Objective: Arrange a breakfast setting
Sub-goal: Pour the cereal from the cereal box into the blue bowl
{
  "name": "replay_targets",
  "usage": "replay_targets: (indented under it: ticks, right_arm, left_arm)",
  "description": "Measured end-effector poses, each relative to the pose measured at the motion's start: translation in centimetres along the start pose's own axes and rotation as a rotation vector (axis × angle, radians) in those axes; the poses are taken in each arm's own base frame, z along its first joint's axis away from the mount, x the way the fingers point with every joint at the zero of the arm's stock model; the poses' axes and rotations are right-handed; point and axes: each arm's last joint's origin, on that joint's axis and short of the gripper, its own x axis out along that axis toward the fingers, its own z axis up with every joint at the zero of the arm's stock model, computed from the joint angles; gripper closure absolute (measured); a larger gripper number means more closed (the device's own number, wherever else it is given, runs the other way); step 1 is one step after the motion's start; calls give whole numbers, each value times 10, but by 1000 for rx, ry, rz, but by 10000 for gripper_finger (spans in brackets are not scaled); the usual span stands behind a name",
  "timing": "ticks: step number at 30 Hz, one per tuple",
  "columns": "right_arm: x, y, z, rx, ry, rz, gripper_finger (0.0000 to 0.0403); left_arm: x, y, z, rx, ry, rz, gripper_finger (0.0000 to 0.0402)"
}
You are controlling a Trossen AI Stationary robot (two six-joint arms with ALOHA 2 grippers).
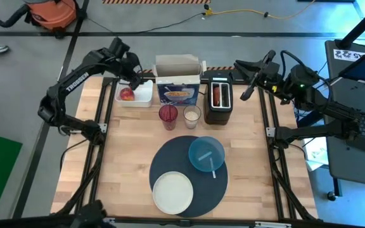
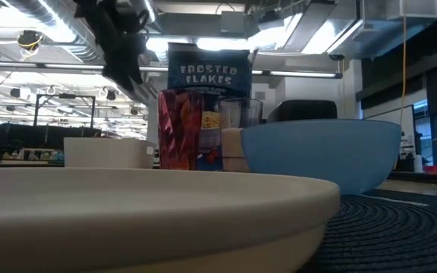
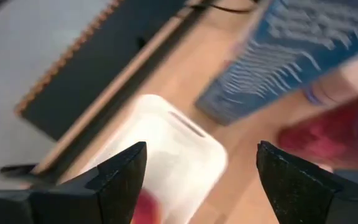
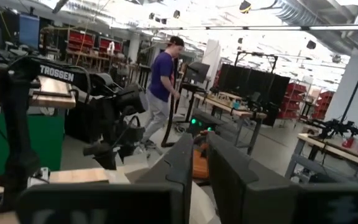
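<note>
High view, left to right: my left fingers (image 1: 134, 81) hang over the white tub (image 1: 135, 95) at the desk's (image 1: 125, 158) back left, spread wide, holding nothing. Apple (image 1: 127, 94) sits in that tub, just below them. Left wrist view shows both pads (image 3: 120, 174) well apart, with the tub (image 3: 166, 155) between them and a bit of red at the bottom.

Next right along the back: cereal box (image 1: 179, 88), with a red cup (image 1: 168, 116) and a clear glass (image 1: 191, 116) in front of it, then a black toaster (image 1: 218, 100) with something reddish in the slot.

Front centre: placemat (image 1: 170, 166) with the white plate (image 1: 173, 192) on its front left edge and the blue bowl (image 1: 206, 154) on its back right. Spoon (image 1: 210, 166) lies in the bowl, handle over the rim.

My right fingers (image 1: 251, 83) hover off the desk's back right corner, past the toaster, nearly closed with a thin gap, empty. A person (image 4: 160, 102) walks in the room behind.
</note>
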Motion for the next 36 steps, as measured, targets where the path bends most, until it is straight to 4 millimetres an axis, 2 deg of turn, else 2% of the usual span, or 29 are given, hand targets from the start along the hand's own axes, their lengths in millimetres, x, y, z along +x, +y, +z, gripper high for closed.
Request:
replay_targets:
  ticks: [7,14,17,21,28,36]
  right_arm:
    - [0,1,-5,-12,46,13,352]
    - [0,1,-4,-3,45,13,352]
    - [0,1,-4,0,43,12,352]
    - [0,1,-4,0,43,11,352]
    - [1,1,-5,-1,53,-12,352]
    - [1,1,-5,19,50,-13,352]
  left_arm:
    - [36,-2,-18,174,-49,-197,133]
    - [66,-9,-31,505,-103,-176,140]
    - [76,-11,-37,574,-78,-87,140]
    - [82,-12,-41,569,-15,30,140]
    - [90,-15,-42,516,-133,-76,140]
    - [89,-12,-36,452,-187,-33,140]
